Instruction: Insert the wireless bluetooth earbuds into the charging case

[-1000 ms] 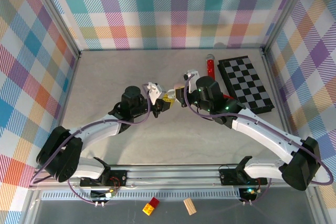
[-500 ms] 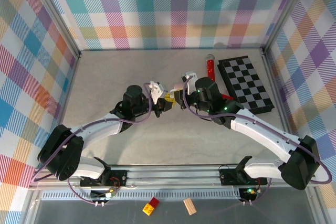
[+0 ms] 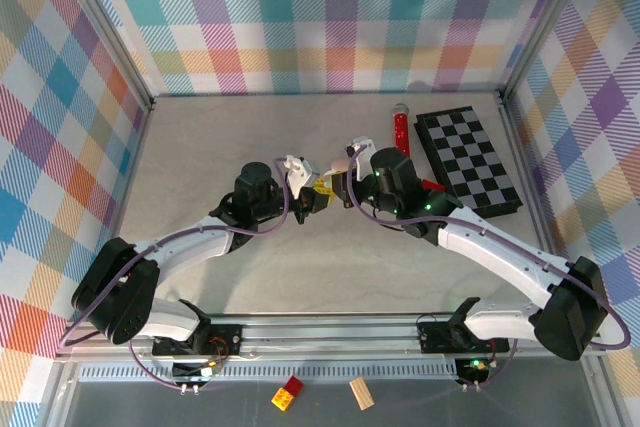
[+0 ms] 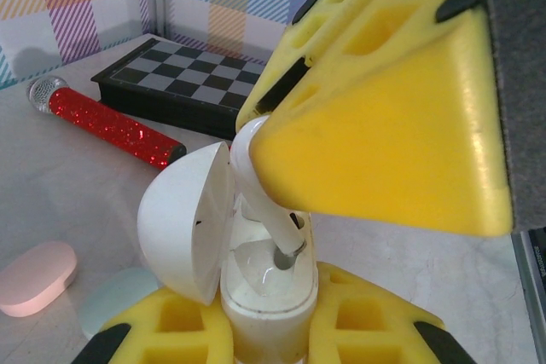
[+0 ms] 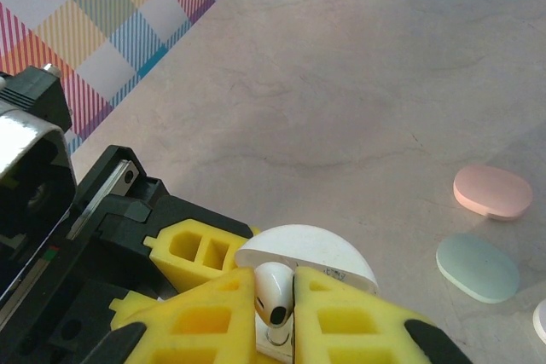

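Left claw [image 4: 269, 340]: closed on the lower body of the charging case [image 4: 256, 286]. It holds the case upright, with the lid swung open to one side.
Right claw [image 5: 275, 306]: clamped on the white earbud [image 5: 275, 287], pinching it by the head, stem pointing down.
Earbud location: above the case, stem tip at the mouth of one socket. You cannot tell whether it is fully seated.
Weight: treat the earbud as very light. It offers almost no resistance to feel.
Surface: glossy hard plastic, so expect it to slip or pivot between the foam pads.
Hold point: grip the bulb and leave the stem free to enter the socket.
Case: a rigid shell with a thin hinge. Avoid side load on the lid.
Nearby: the pink pebble case [image 5: 492, 192] and the pale green pebble case [image 5: 478, 267] lie on the table, well apart from the work.
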`<state>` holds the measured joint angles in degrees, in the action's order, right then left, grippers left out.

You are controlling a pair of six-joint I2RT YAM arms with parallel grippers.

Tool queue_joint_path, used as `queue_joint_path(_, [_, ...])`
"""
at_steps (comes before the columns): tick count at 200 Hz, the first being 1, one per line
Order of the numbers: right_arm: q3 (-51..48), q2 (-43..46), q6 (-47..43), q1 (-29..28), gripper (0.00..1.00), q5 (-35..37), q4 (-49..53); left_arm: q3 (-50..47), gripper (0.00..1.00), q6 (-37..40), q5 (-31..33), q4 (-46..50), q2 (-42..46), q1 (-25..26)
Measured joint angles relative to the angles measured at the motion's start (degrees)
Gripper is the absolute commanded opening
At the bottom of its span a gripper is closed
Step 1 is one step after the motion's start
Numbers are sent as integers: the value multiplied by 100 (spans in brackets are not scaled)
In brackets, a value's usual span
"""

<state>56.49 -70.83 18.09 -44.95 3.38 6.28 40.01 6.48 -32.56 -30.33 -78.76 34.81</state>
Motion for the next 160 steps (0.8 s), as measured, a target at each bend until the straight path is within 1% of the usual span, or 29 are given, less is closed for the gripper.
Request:
queue_joint_path(81, [-59,0,-151,0,14,-98,-96,39,11,-369,85,15,0,0])
queue_joint_path(160, [-90,7,-229,0,15,-59,-44,81,11,-501,264,22,-4,-2])
